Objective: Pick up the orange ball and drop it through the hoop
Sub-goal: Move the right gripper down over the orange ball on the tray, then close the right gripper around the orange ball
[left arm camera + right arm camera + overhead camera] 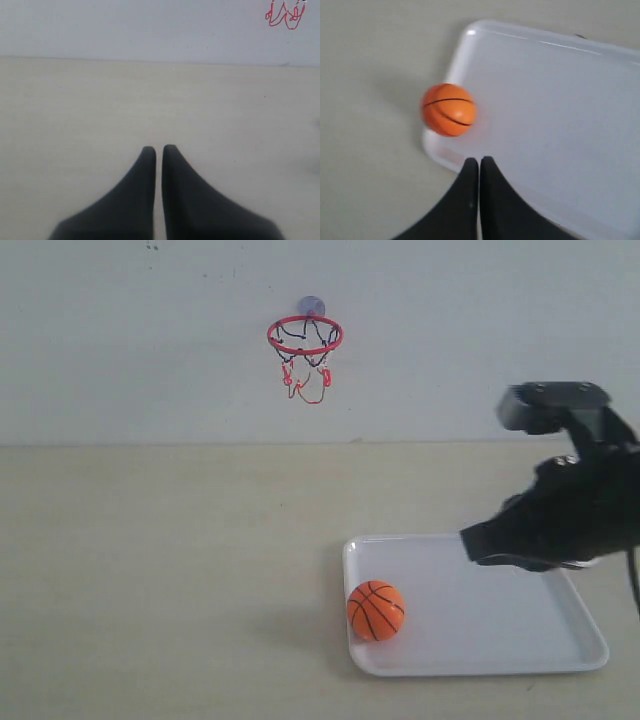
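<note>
The orange ball (376,610) (449,109) rests in the front left corner of a white tray (500,630) (555,115). On the back wall hangs the hoop (305,336), red ring, string net, bluish mount above; only its net's lower strands (285,14) show in the left wrist view. My right gripper (470,545) (479,161) is shut and empty, hovering above the tray's back part, right of the ball and apart from it. My left gripper (159,149) is shut on nothing over bare table; it is out of the exterior view.
The beige table (160,570) meets a pale wall (120,340) behind. The right arm's black body (580,490) fills the right edge of the exterior view.
</note>
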Robot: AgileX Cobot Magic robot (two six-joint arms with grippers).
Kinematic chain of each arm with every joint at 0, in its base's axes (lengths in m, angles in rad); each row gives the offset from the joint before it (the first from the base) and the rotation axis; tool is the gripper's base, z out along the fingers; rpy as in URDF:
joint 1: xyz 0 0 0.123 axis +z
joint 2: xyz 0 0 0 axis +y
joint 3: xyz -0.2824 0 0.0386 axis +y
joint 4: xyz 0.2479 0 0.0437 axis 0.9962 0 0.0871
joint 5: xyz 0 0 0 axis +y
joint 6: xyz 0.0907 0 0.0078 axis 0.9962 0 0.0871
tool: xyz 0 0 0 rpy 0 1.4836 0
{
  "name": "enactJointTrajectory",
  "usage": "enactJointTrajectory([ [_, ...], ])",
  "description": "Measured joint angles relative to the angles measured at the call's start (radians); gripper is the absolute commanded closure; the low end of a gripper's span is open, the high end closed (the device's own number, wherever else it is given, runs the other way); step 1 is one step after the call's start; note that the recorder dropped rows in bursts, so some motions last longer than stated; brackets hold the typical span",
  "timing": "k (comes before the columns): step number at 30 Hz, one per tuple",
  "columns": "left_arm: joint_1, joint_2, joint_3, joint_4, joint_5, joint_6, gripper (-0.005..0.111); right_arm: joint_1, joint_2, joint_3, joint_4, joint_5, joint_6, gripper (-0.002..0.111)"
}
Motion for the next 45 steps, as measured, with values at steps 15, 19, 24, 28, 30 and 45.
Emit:
enactJointTrajectory([
  [15,0.0,0.0,0.0,0.0,0.0,0.0,0.103,0.204,0.347,-0.324,-0.235,0.13,0.308,0.044],
  [19,0.0,0.0,0.0,0.0,0.0,0.0,0.103,0.204,0.403,-0.324,-0.256,0.138,0.365,0.032],
  [24,0.0,0.0,0.0,0.0,0.0,0.0,0.103,0.204,0.445,-0.326,-0.269,0.128,0.376,0.031],
  [28,0.0,0.0,0.0,0.0,0.0,0.0,0.103,0.204,0.495,-0.326,-0.273,0.078,0.378,0.031],
  [30,0.0,0.0,0.0,0.0,0.0,0.0,0.103,0.204,0.512,-0.326,-0.273,0.054,0.39,0.031],
  [45,0.0,0.0,0.0,0.0,0.0,0.0,0.103,0.204,0.565,-0.326,-0.26,-0.024,0.437,0.031],
])
